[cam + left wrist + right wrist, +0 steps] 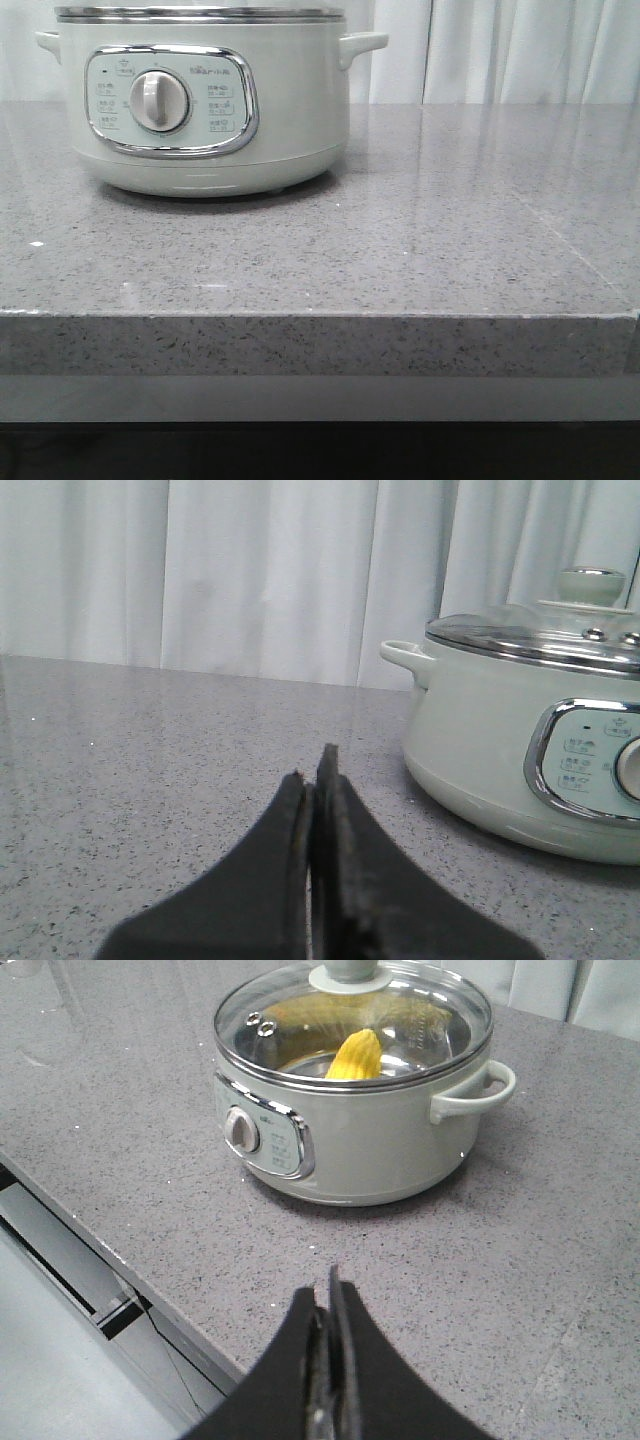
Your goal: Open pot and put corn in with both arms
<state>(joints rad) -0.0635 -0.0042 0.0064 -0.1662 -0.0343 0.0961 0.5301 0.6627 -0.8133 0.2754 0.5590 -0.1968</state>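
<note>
The pale green-grey pot (200,100) stands at the back left of the grey stone table, its dial facing me. In the right wrist view the pot (380,1135) has its glass lid (420,1030) on, and the yellow corn (356,1057) lies inside under the lid. In the left wrist view the pot (500,770) sits to one side with the lid knob (590,583) on top. My left gripper (312,765) is shut and empty, low over the table. My right gripper (325,1290) is shut and empty, above the table near its front edge. Neither arm shows in the front view.
The speckled grey table (400,250) has a front edge (320,315) with a drop below. White curtains (520,50) hang behind it. In the right wrist view the table's edge (90,1250) and a lower shelf lie beside my gripper.
</note>
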